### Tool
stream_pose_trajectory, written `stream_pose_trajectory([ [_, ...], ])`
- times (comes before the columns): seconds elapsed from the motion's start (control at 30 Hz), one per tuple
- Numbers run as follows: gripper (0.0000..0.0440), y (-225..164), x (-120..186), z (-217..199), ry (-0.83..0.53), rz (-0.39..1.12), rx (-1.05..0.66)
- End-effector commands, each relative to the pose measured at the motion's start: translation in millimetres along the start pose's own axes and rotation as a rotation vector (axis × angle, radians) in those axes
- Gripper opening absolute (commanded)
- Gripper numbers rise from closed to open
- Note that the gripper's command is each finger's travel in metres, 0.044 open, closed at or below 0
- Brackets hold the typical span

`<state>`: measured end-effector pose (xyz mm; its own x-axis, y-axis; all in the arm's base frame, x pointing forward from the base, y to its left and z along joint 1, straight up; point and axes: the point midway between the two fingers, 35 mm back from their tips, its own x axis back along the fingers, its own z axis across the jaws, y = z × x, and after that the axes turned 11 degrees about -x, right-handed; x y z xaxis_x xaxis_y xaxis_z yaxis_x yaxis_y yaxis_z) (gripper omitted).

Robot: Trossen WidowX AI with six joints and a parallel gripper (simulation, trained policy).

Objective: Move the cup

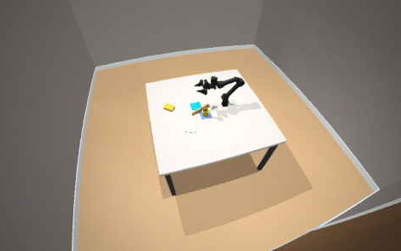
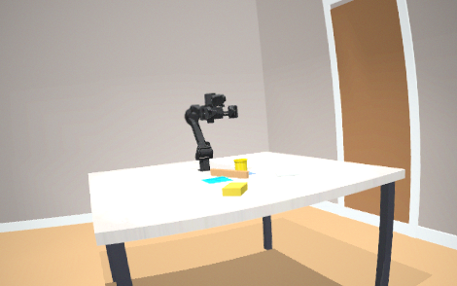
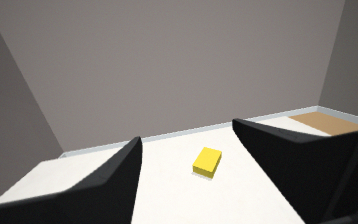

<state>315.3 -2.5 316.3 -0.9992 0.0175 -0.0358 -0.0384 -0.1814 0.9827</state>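
Note:
A yellow cup (image 1: 206, 112) (image 2: 240, 165) stands upright on the blue pad (image 1: 208, 117). Its contents are too small to make out, and no loose marbles can be seen on the table. The other pad, cyan (image 1: 195, 105) (image 2: 217, 180), lies flat with nothing on it. My gripper (image 1: 198, 87) (image 3: 188, 132) is open and empty, raised high above the table and away from the cup. Its fingers point out level across the table. The cup and both pads are out of the wrist view.
A brown wooden bar (image 1: 197, 112) (image 2: 229, 173) lies between the two pads, close beside the cup. A yellow block (image 1: 169, 107) (image 2: 234, 189) (image 3: 206, 161) lies beyond the cyan pad. A thin pale square (image 1: 191, 129) lies flat on the table.

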Motion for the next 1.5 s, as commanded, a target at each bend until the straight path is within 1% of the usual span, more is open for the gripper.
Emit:
stream_pose_trajectory([
  [0.0,0.0374,0.5,0.4,0.7,0.003,0.002,0.0],
  [0.37,0.0086,-0.9,4.7,7.1,0.019,0.066,-0.027],
  [0.4,0.0064,-1.7,4.8,7.5,0.018,0.075,-0.033],
  [0.43,0.0055,-2.6,4.8,8.0,0.018,0.086,-0.039],
  [0.5,0.007,-3.4,4.6,9.8,0.021,0.105,-0.053],
  [0.67,0.0141,-2.9,3.7,15.7,0.032,0.148,-0.096],
  [0.73,0.0157,-2.5,3.4,18.2,0.036,0.165,-0.114],
  [1.47,0.0129,-8.4,1.5,44.3,0.02,0.41,-0.344],
])
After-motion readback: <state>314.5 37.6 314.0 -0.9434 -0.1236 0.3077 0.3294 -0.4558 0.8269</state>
